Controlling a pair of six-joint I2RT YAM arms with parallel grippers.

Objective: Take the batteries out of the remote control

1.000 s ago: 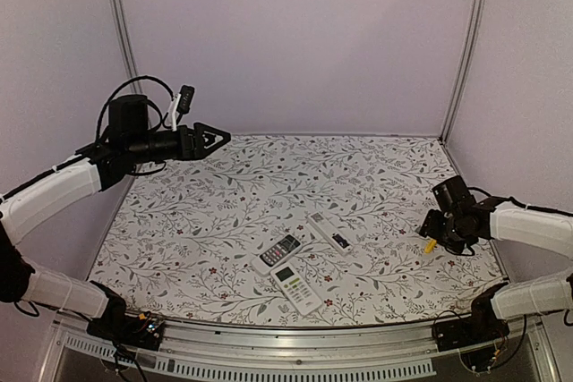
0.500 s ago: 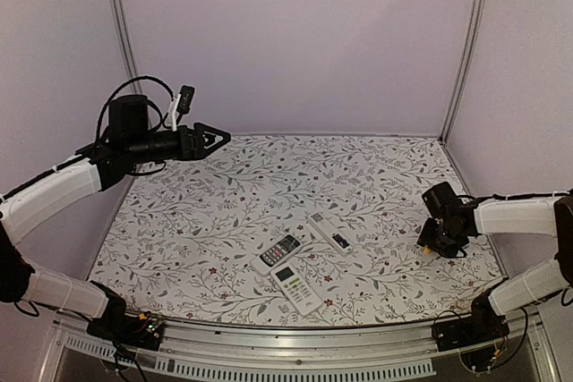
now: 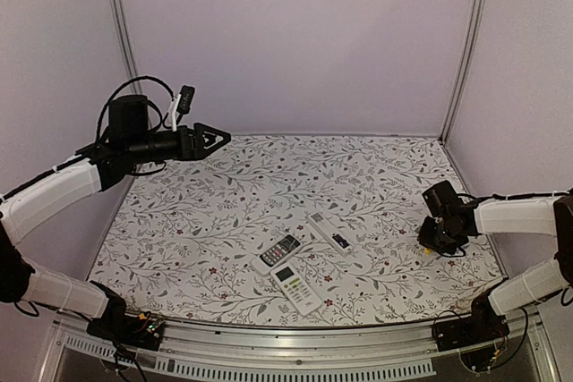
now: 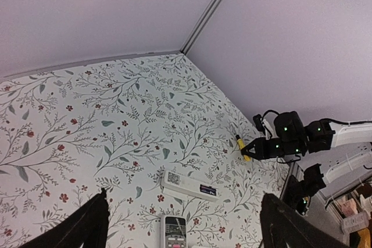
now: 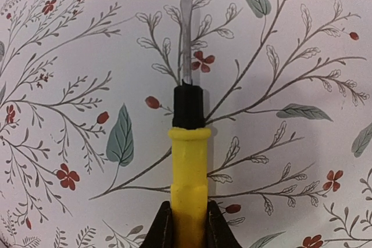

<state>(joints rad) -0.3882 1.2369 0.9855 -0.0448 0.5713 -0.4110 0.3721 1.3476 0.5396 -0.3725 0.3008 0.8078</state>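
I cannot make out the batteries themselves from any of my views; the nearest I get is the face-down white remote [image 3: 329, 232], lying a little right of the middle of the table [image 3: 224, 185], with a label on its back and a dark slot [image 4: 207, 189] towards one end; whether cells sit in that slot I cannot tell; just beside it on its left lies a dark-faced remote [image 3: 280, 249], keys up, and nearer to me a second white remote [image 3: 296, 288] with a small display, the three close together but pointing different ways; well apart from them, at the right edge of the cloth, my right gripper [image 3: 439, 237] is down low and clamped on the yellow-handled screwdriver [image 5: 188, 161]; on the right wrist camera I see both fingers [image 5: 163, 227] pressed against the sides of the yellow grip, with the black collar and the flat metal blade [image 5: 186, 39] sticking straight out ahead over the flowered pattern; whether the tip touches the cloth I cannot tell; my left gripper [image 3: 210, 139] hangs high over the far left of the table, level, jaws spread wide with nothing between them, its two dark fingers [image 4: 87, 230] framing the remotes below.
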